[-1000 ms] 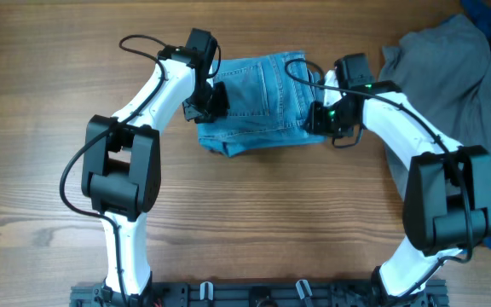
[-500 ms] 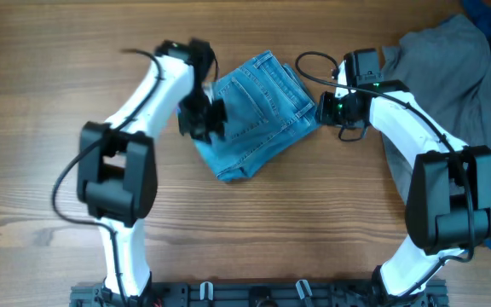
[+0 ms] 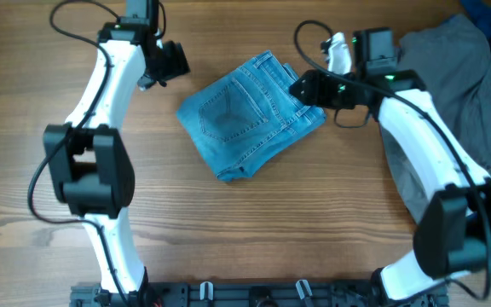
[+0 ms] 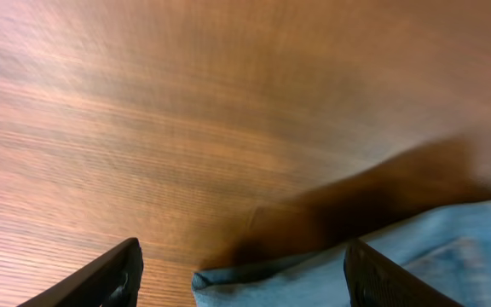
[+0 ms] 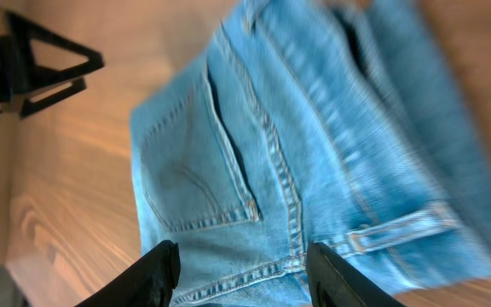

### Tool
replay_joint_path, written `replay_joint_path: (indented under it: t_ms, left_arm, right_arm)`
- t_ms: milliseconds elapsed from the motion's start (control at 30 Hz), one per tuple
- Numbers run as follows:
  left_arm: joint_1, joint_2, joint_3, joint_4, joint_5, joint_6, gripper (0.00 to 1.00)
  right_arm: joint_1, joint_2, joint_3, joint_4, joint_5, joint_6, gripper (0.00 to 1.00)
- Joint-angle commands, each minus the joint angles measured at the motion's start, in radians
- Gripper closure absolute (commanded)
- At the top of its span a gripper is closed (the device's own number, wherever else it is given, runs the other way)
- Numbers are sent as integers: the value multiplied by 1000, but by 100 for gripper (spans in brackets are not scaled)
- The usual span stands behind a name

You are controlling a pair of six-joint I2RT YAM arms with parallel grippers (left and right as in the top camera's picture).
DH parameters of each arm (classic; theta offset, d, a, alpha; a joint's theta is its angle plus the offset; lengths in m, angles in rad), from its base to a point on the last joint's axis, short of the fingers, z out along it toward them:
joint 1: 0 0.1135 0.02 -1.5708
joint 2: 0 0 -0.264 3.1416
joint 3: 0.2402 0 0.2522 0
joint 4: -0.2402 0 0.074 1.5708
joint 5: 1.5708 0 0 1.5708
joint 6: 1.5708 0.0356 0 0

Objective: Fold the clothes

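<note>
The light blue jeans [image 3: 250, 115] lie folded into a compact tilted bundle on the wooden table, a back pocket facing up. My left gripper [image 3: 173, 62] is open and empty, up and left of the bundle; in the left wrist view a folded denim corner [image 4: 314, 277] lies between its fingers [image 4: 241, 281]. My right gripper [image 3: 301, 87] is open at the bundle's right edge; the right wrist view shows the pocket and waistband [image 5: 254, 162] under its open fingers [image 5: 241, 273], holding nothing.
A grey garment [image 3: 450, 94] is piled at the right side of the table, with a dark blue cloth [image 3: 484, 15] at the top right corner. Bare wood [image 3: 245, 230] lies in front of the bundle.
The jeans bundle rotated and now lies tilted. My left gripper let go and moved up and left, away from it. My right gripper shifted up to the bundle's right edge.
</note>
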Motion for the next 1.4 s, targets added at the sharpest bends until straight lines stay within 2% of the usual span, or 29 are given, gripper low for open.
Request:
replay_joint_path:
  t_ms: [0, 133, 233, 300, 400, 467, 600, 700, 767, 800, 867, 900, 1033, 1100, 1367]
  left_arm:
    - [-4, 95, 0, -59, 47, 11, 23]
    - [-4, 145, 0, -167, 48, 11, 28]
    - [-13, 171, 0, -313, 119, 11, 41]
    - [-28, 172, 0, -420, 192, 11, 45]
    - [-87, 172, -1, -584, 227, 25, 36]
    - [-125, 171, -1, -635, 222, 65, 36]
    - [-143, 130, 5, -643, 204, 64, 38]
    - [-110, 72, 31, -590, 139, 64, 34]
    - [-77, 32, 50, -506, 148, 101, 29]
    - [-61, 13, 55, -450, 174, 142, 24]
    - [-32, -8, 55, -315, 298, 239, 3]
    - [-23, -8, 55, -253, 367, 275, 0]
    - [-25, 29, 47, -66, 506, 366, 0]
    - [-34, 60, 47, -24, 520, 401, 0]
    - [-58, 237, 47, 124, 711, 403, 0]
  right_arm:
    - [40, 129, 2, -14, -48, 35, 47]
    - [61, 221, 2, -47, -35, 21, 46]
    - [54, 263, 2, -91, 141, 71, 44]
    - [44, 262, 2, -85, 273, 72, 41]
    - [11, 262, 3, 0, 440, 68, 34]
    - [-11, 261, 7, 29, 420, 50, 34]
    - [-44, 239, 47, -26, 309, -10, 34]
    - [-55, 169, 58, -63, 315, -31, 32]
    - [-58, 97, 58, -82, 315, -34, 31]
    - [-58, 62, 58, -93, 316, -36, 30]
    - [-58, 9, 58, -121, 315, -36, 29]
    - [-58, -10, 58, -140, 315, -34, 28]
    - [-58, -20, 58, -213, 315, -32, 28]
    - [-58, -20, 58, -244, 315, -32, 28]
    - [-58, -20, 58, -307, 315, -25, 28]
